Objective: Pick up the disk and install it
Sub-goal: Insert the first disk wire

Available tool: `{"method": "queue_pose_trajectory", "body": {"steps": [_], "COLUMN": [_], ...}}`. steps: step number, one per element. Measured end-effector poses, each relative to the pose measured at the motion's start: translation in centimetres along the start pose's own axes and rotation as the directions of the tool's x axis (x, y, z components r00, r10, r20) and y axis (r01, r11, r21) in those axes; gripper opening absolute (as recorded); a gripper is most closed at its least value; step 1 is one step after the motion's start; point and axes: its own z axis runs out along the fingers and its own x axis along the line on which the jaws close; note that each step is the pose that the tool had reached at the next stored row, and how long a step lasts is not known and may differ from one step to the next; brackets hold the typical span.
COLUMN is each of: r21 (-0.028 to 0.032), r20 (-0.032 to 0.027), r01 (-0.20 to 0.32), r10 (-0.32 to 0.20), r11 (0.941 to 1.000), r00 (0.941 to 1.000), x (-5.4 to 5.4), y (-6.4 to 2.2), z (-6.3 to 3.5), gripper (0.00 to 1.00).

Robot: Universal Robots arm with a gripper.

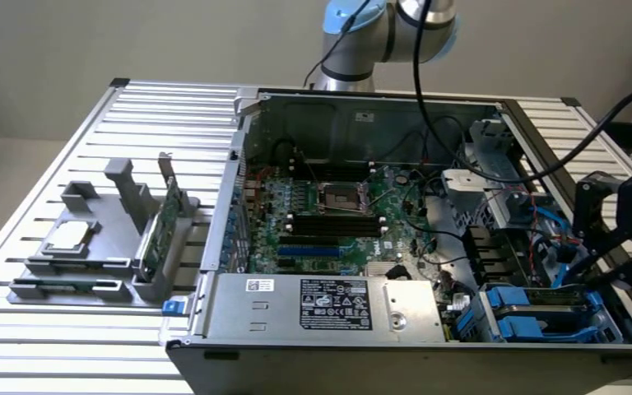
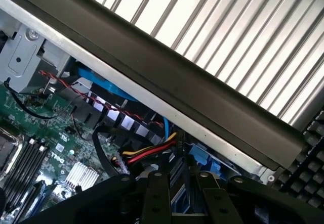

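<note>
Disk [image 1: 536, 316] (largely hidden) near pincer [image 1: 587, 278]

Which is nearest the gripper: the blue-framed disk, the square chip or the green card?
The blue-framed disk, in the case at the exterior view's right, close by the gripper. The chip and green card stand on the grey rack outside it.

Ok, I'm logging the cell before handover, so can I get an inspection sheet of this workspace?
Surface: slatted metal table carrying an open computer case.
Job's things: disk in its blue carrier, low in the case's corner, exterior view's right.
Clutter: grey fixture holding a chip and a green card.
Grippers: gripper over the disk.
Cables: black cable hanging by the arm; red and yellow wires inside the case.
Surroundings: plain wall.
</note>
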Motion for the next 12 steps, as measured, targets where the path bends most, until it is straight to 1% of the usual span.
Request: {"method": "queue_pose_trajectory", "body": {"steps": [2, 5, 12], "r21": [-0.0046, -0.0089, -0.0142], "r20": [-0.0073, -0.0138, -0.0216], "r01": [-0.001, -0.004, -0.014], "r10": [0.001, 0.004, 0.013], "r11": [1.0000, 1.0000, 0.9998], "r00": [1.0000, 0.9999, 0.9997], "x": [-0.07, -0.26, -0.67], "y": [0.08, 0.22, 0.11], "z": [0.10, 0.19, 0.53], "gripper": [0.26, 0.26, 0.26]}}
